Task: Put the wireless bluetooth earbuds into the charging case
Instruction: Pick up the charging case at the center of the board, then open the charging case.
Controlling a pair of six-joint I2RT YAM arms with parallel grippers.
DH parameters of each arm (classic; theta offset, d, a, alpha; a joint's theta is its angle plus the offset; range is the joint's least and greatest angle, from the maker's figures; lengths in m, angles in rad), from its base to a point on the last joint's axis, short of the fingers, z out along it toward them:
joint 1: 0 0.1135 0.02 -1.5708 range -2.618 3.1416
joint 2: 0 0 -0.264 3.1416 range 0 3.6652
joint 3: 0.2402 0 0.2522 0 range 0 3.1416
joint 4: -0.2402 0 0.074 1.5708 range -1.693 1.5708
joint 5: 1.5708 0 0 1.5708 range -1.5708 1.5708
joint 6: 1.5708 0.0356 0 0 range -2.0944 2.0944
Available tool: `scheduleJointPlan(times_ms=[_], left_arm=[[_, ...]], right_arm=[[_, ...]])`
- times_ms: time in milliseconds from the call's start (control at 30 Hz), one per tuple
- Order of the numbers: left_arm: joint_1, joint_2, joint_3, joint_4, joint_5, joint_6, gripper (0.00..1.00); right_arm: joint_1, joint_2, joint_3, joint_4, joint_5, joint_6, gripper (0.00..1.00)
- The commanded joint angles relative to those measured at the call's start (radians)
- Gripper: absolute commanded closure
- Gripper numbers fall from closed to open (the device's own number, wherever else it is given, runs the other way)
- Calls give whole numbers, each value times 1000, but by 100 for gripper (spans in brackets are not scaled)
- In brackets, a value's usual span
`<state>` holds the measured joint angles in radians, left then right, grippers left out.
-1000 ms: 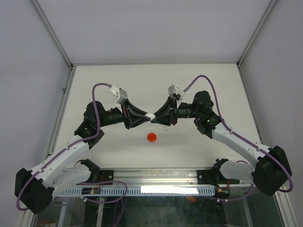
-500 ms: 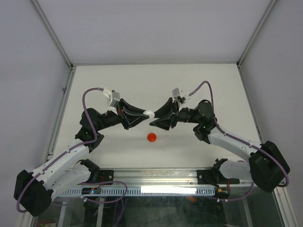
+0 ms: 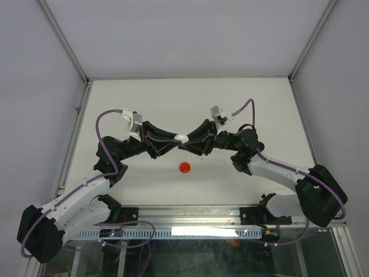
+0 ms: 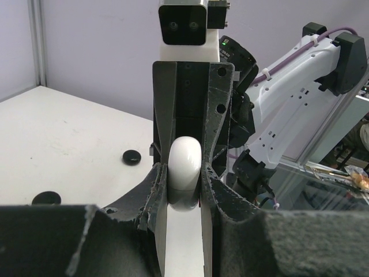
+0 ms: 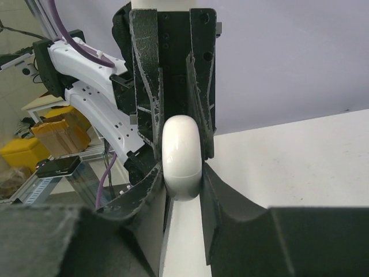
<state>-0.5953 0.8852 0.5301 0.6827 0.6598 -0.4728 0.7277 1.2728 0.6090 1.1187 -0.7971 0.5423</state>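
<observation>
A white, rounded charging case point(image 3: 182, 138) hangs above the middle of the table, pinched from both sides. My left gripper point(image 3: 179, 140) is shut on it from the left; in the left wrist view the case point(image 4: 184, 173) sits snug between the black fingers point(image 4: 149, 190). From the right, my right gripper point(image 3: 186, 142) closes on the same case point(image 5: 181, 156), and both of its pads touch it. The two grippers face each other tip to tip. The case's lid looks closed. The earbuds are out of view.
A small red round puck point(image 3: 184, 167) lies on the white table point(image 3: 144, 98) just in front of the grippers. Two black round pucks point(image 4: 131, 156) point(image 4: 46, 198) lie on the table in the left wrist view. Metal frame posts edge the table.
Both arms have swung and risen, their wrists tilting flatter, while the white case stayed between the tips. The right gripper has shifted its hold on the case.
</observation>
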Motion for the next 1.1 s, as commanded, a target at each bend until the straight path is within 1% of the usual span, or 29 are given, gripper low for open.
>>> scheduleJointPlan(times_ms=[0, 67, 133, 200, 267, 333, 400, 467, 567, 700, 767, 833, 1067], left_arm=[[-13, 4, -18, 103, -2, -22, 97], [-13, 2, -22, 105, -5, -21, 96], [-14, -2, -24, 98, -7, -18, 91], [-14, -9, -21, 79, -17, -14, 78], [-13, -20, -16, 49, -28, -1, 63], [-13, -33, -5, -7, -41, 24, 50], [-14, -47, 3, -57, -54, 51, 39], [-14, -58, 10, -101, -61, 74, 33], [-14, -60, 21, -152, -63, 97, 30], [-14, -37, 45, -212, -64, 120, 28], [-13, -27, 53, -219, -63, 120, 27], [-14, -17, 62, -222, -63, 119, 27], [-13, 13, 95, -239, -90, 93, 26]], right_arm=[[9, 5, 0, 129, 29, 42, 74], [9, 5, -1, 134, 26, 44, 82], [9, 5, -1, 137, 19, 43, 91], [7, 3, -5, 122, 11, 21, 100], [7, -9, -8, 72, 4, -25, 100], [7, -29, -13, 8, 8, -77, 100], [7, -50, -11, -52, 6, -124, 100], [7, -71, -8, -120, 9, -171, 100], [7, -101, 0, -196, 12, -224, 100], [8, -125, 7, -264, 12, -224, 100], [9, -133, 9, -283, 12, -224, 100], [9, -139, 11, -303, 6, -286, 100], [11, -171, 7, -366, 9, -344, 100]])
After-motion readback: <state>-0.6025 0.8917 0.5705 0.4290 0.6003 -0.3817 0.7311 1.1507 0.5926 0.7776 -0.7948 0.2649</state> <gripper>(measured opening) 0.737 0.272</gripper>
